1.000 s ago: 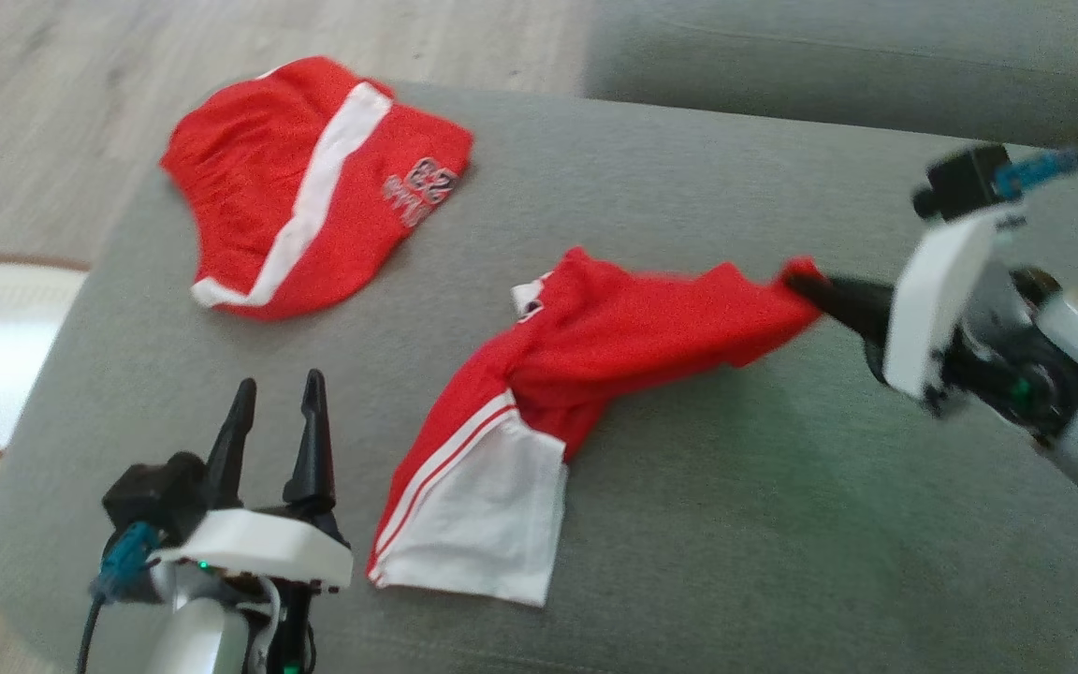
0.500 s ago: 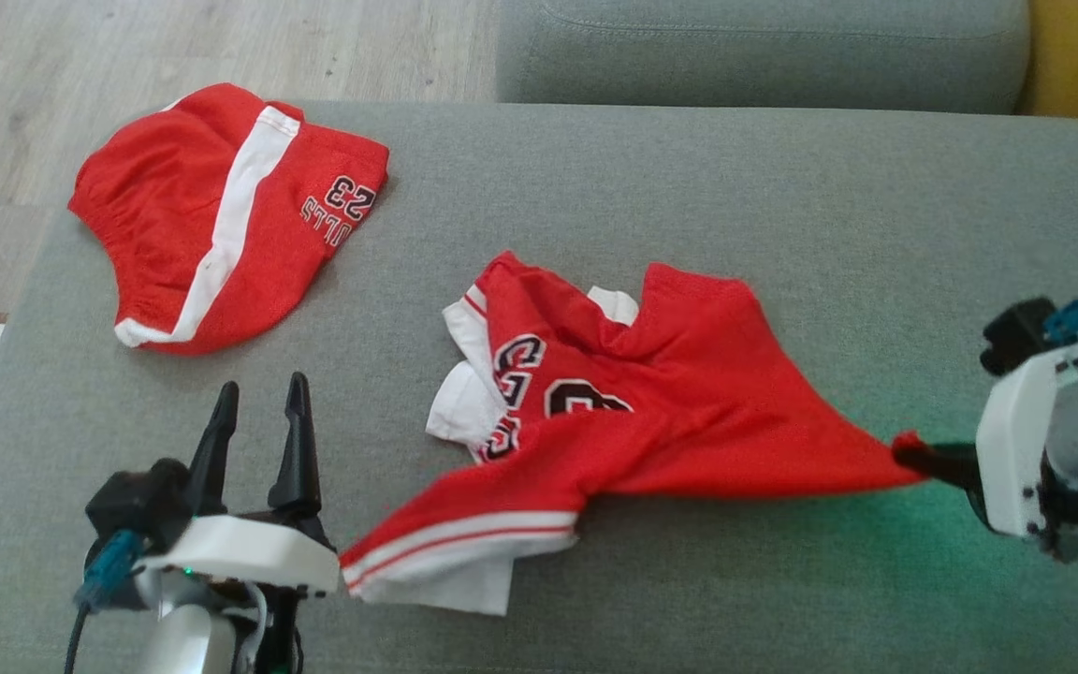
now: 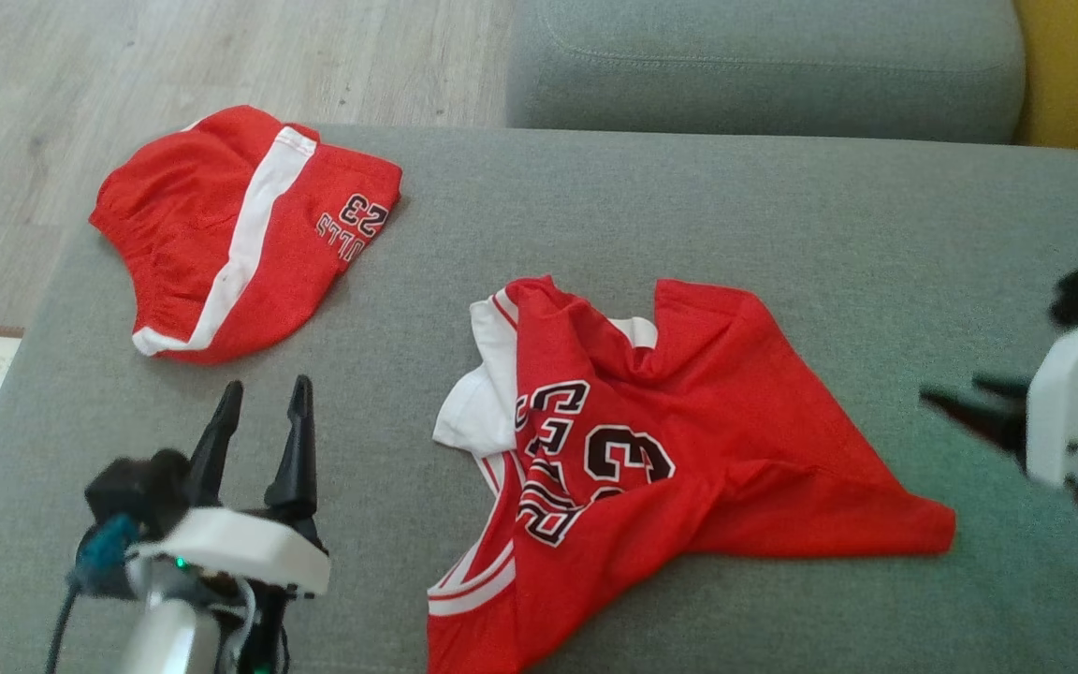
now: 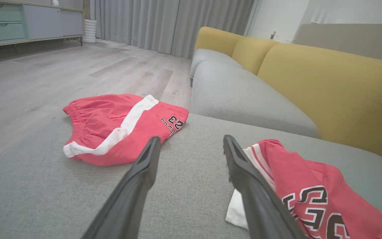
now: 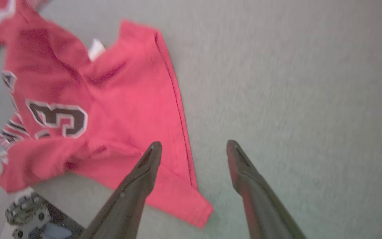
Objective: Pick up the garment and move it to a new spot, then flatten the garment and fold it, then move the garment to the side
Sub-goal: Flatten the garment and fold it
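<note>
Grey sofa cushion (image 3: 782,215), red jersey (image 3: 707,440) crumpled, wooden floor (image 3: 221,56) beyond

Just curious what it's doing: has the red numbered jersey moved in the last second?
Yes. The jersey has slid right, farther from the red shorts, and spread open.

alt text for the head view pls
A rumpled red number 23 jersey lies on a grey sofa seat between the open left gripper and open right gripper. Red shorts with a white stripe lie at upper left.
</note>
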Robot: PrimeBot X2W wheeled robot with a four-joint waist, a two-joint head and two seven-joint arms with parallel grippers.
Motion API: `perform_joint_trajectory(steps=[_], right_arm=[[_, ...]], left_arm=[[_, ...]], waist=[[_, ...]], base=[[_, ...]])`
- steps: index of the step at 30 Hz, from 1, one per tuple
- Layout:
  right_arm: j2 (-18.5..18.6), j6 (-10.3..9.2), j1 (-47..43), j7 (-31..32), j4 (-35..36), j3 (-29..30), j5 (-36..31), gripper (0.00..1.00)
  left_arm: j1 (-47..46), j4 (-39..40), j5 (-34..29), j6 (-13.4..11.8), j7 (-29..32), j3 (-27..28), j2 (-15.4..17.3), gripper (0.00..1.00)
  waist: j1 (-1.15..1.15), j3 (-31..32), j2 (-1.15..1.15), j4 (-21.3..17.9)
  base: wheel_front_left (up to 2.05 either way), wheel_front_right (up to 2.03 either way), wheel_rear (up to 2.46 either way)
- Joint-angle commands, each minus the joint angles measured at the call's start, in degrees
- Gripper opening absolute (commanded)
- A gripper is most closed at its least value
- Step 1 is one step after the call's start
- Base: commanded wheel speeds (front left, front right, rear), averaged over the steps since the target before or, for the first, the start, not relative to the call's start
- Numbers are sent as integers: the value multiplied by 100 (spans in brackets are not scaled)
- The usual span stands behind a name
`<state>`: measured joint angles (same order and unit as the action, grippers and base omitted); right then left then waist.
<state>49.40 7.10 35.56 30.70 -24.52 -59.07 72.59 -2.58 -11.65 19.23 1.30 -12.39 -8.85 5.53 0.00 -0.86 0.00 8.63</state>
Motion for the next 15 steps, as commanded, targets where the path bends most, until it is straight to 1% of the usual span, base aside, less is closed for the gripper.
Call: perform_joint_trajectory(steps=[1, 4, 6, 8, 11, 15], right_arm=[[206, 39, 38, -230, 145, 274, -12, 100], [264, 39, -65, -748, 441, 783, -33, 100], [238, 39, -174, -1309, 634, 1180, -160, 100], [107, 39, -312, -1942, 775, 1604, -371, 100], [-273, 39, -659, -2650, 902, 2143, -710, 100], [-957, 39, -1173, -3228, 1016, 2845, -1160, 100]], left_arm=[[-351, 231, 3, 59, 75, 136, 153, 100], [-650, 293, 90, 199, 527, 90, 329, 100], [-914, 271, 185, 311, 1023, 11, 477, 100], [-1237, 193, 459, 427, 1519, -42, 543, 100], [-1734, -81, 987, 568, 2375, -317, 652, 100], [-2298, -467, 1831, 614, 3579, -1076, 871, 100]], waist=[[0, 17, 0, -12], [0, 47, 0, -67], [0, 44, 0, -129], [0, 34, 0, -204], [0, 21, 0, -359], [0, -31, 0, -635]], base=[[0, 0, 0], [0, 0, 0], [0, 0, 0], [0, 0, 0], [0, 0, 0], [0, 0, 0]])
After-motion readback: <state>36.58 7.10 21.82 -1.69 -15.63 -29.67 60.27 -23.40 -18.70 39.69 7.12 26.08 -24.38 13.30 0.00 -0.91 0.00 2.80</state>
